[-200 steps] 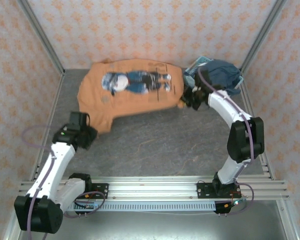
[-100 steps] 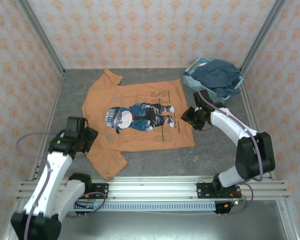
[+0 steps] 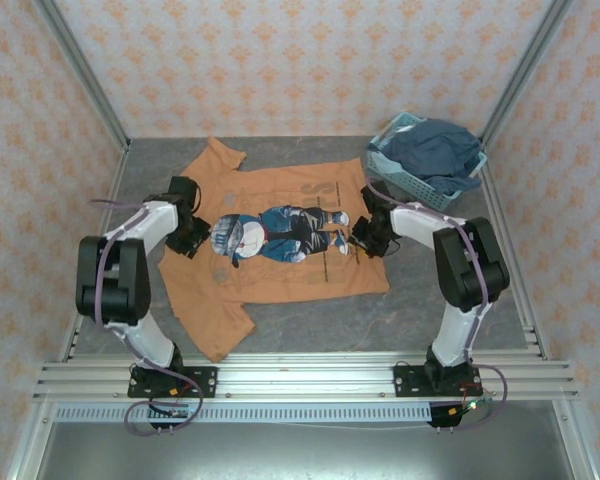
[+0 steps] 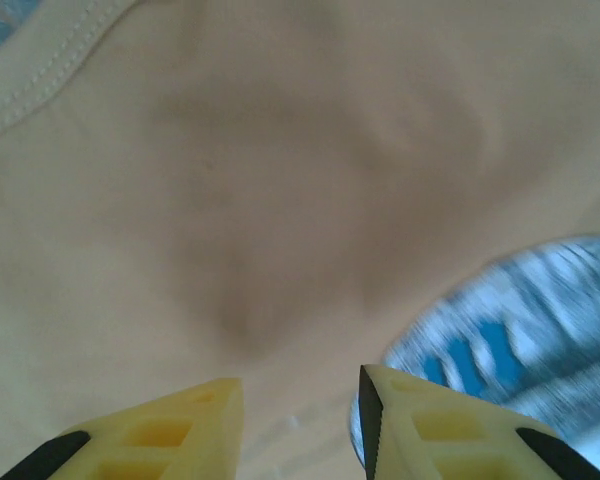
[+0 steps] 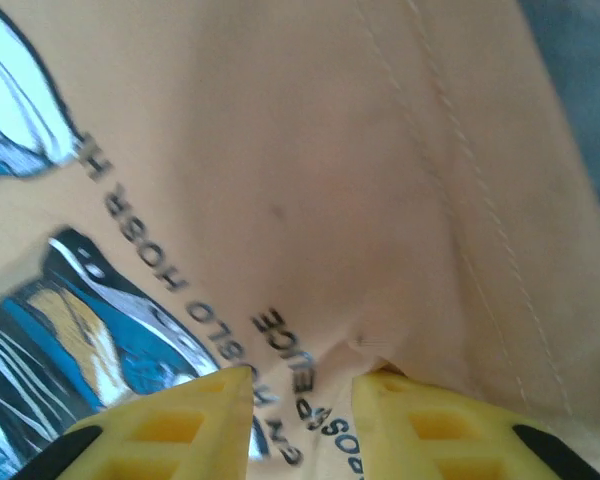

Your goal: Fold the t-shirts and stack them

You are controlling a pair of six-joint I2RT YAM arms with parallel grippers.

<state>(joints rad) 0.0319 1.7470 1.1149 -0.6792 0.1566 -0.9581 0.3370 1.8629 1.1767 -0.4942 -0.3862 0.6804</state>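
From above, shows the t-shirt (image 3: 300, 275) spread flat and print-up across the middle of the surface (image 3: 310, 320), neck toward the left edge, hem toward the right edge, one sleeve pointing to the far edge and the other to the near edge. Shows also a light-blue basket (image 3: 380, 160) in the far right corner, apart from the hem, holding a dark blue garment (image 3: 435, 150). Places the left tool (image 3: 198, 232) over the neck end, just beside the cartoon figure's head, and the right tool (image 3: 365, 238) over the hem end, just past the figure's feet. Cannot settle finger spacing from that height. Up close at the left wrist, gives the left tool (image 4: 300, 385) with yellow fingers spread, smooth orange cloth (image 4: 280, 200) between and beyond them, blurred blue-and-white print at the right and a stitched seam in the upper left corner. Up close at the right wrist, gives the right tool (image 5: 302, 375) likewise spread, fingers low on the cloth (image 5: 330, 150), a small pucker of fabric running into the gap, dark lettering and print to the left, double hem stitching to the right. Cannot tell whether either tool presses on the fabric.
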